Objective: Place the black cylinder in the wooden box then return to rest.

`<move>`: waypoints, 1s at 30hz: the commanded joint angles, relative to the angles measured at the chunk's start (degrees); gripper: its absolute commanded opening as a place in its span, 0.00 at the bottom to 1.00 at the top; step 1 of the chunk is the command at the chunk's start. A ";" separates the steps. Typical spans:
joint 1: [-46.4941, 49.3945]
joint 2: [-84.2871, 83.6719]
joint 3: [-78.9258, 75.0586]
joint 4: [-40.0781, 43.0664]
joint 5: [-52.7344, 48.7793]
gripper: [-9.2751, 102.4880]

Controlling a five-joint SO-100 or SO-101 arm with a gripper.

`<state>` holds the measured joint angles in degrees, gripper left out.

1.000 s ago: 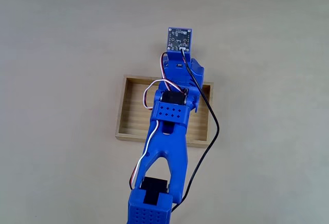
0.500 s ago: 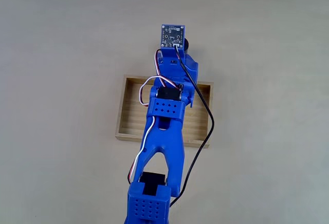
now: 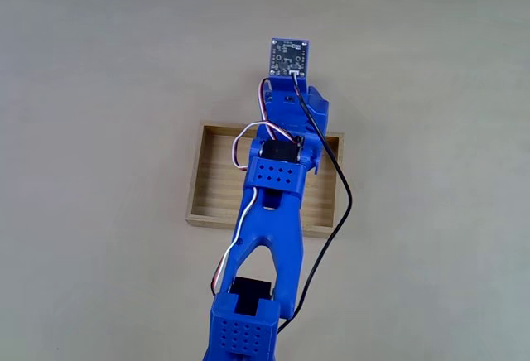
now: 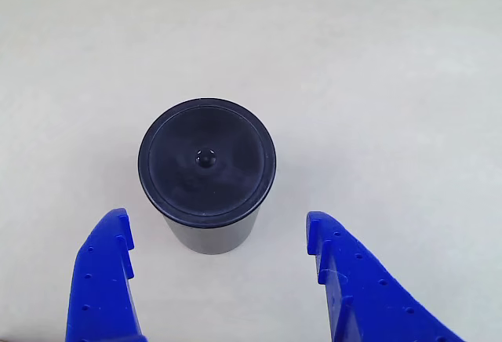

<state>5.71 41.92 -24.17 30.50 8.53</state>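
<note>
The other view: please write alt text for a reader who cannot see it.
A small black cylinder stands upright on a pale table, seen from above. The open blue gripper enters from the bottom edge, its jaws spread wider than the cylinder and not touching it.

I am seeing only a plain table [image 3: 99, 63] around my rig — pale beige, matte, with a fine speckle. Soft, even light is falling on it, giving faint shadows — the same surface is showing in the other view [image 4: 392, 60].
</note>
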 commanded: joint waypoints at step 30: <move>-0.79 8.26 -21.45 -1.93 0.00 0.38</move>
<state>5.89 53.35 -38.14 30.50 8.53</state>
